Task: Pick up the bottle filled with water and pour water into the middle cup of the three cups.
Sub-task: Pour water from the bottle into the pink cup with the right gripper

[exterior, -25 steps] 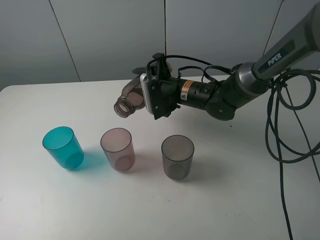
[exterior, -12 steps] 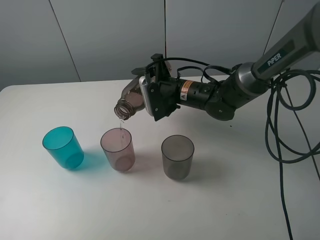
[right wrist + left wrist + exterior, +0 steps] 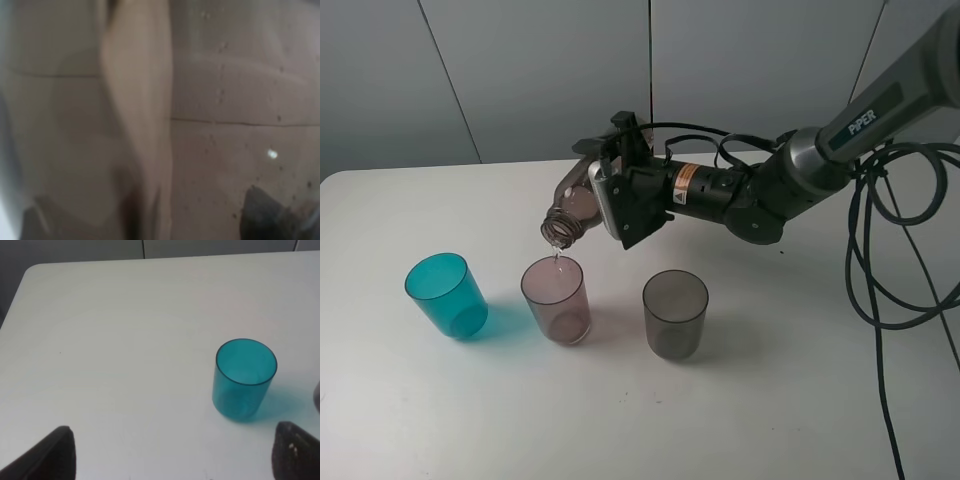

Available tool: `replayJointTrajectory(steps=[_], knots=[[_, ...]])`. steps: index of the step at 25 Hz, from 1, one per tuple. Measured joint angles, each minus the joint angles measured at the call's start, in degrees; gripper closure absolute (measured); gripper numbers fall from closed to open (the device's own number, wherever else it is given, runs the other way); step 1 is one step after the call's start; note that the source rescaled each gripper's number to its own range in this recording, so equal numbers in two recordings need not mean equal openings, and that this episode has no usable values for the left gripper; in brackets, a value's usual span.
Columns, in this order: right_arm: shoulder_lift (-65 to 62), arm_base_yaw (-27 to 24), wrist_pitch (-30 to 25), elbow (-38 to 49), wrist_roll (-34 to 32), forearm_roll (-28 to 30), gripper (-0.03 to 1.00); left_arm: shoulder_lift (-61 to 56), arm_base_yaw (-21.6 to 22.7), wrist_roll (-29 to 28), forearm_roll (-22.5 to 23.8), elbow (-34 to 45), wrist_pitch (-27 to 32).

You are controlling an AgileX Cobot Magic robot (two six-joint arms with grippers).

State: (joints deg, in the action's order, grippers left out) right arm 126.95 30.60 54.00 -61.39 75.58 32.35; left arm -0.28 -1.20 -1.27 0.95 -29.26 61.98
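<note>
My right gripper [image 3: 607,192] is shut on the smoky brown-grey bottle [image 3: 570,205] and holds it tipped steeply, open mouth down to the left, right above the pale pink-mauve middle cup [image 3: 556,298]. A thin stream of water falls from the mouth into that cup. The teal-blue cup [image 3: 445,294] stands to its left and the smoky grey cup [image 3: 675,313] to its right. The right wrist view is filled by the blurred bottle wall [image 3: 210,125]. My left gripper [image 3: 175,460] is open and empty, with the teal cup [image 3: 245,379] in front of it.
Black cables [image 3: 880,260] hang over the white table [image 3: 770,400] at the right. The table's back edge meets a grey wall. The left wrist view shows the table's far corner [image 3: 30,270].
The right gripper has tipped the bottle further down and a little left. Its mouth went from near level to above the pink cup, and water now runs into the cup.
</note>
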Motion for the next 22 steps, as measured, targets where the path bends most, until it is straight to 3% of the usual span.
replayJointTrajectory(steps=[22], knots=[[0.00, 0.00, 1.39, 0.00, 7.72, -1.40, 0.97, 0.00, 0.00, 0.00, 0.00, 0.00, 0.00]])
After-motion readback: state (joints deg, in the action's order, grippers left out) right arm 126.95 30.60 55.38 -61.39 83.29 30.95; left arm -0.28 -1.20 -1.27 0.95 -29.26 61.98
